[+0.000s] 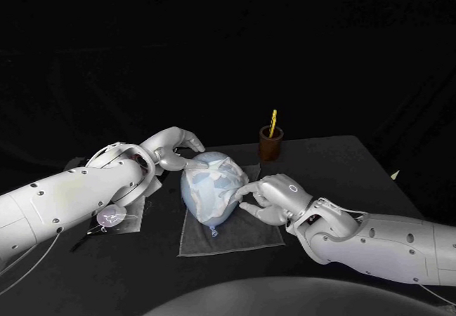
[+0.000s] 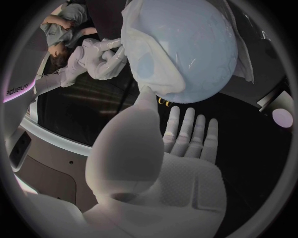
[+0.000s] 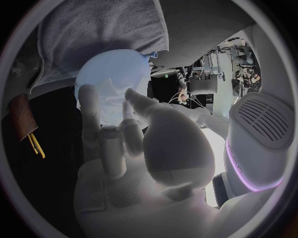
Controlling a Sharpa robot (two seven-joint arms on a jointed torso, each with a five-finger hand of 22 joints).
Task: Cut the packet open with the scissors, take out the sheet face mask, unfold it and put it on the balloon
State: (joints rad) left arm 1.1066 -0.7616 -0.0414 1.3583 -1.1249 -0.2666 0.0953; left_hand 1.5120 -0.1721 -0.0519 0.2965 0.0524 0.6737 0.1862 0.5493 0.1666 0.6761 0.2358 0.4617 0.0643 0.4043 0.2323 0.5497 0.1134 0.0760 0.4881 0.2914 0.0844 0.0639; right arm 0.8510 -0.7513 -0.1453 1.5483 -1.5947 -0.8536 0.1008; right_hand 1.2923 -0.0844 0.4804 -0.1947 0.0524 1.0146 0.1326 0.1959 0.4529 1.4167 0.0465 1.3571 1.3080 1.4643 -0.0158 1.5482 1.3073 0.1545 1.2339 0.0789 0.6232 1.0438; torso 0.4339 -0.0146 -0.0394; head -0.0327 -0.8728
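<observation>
A pale blue balloon [image 1: 209,201] lies on a grey cloth [image 1: 236,235] in the middle of the table, knot towards me. The white sheet mask [image 1: 215,174] is draped over most of the balloon's upper side. My left hand [image 1: 173,148] is at the balloon's far left, its thumb tip [image 2: 146,94] touching the balloon [image 2: 192,44] by the mask [image 2: 131,39], its other fingers [image 2: 192,130] spread and apart from it. My right hand [image 1: 275,198] rests its fingertips [image 3: 90,99] against the mask [image 3: 111,101] on the balloon's right side. The yellow-handled scissors [image 1: 272,122] stand in a brown cup [image 1: 271,146].
The cup stands just behind the cloth's far right corner, close to the balloon. A pale flat thing [image 1: 138,193] lies partly under my left forearm at the cloth's left. The cloth [image 3: 106,34] spreads beneath the balloon [image 3: 118,69].
</observation>
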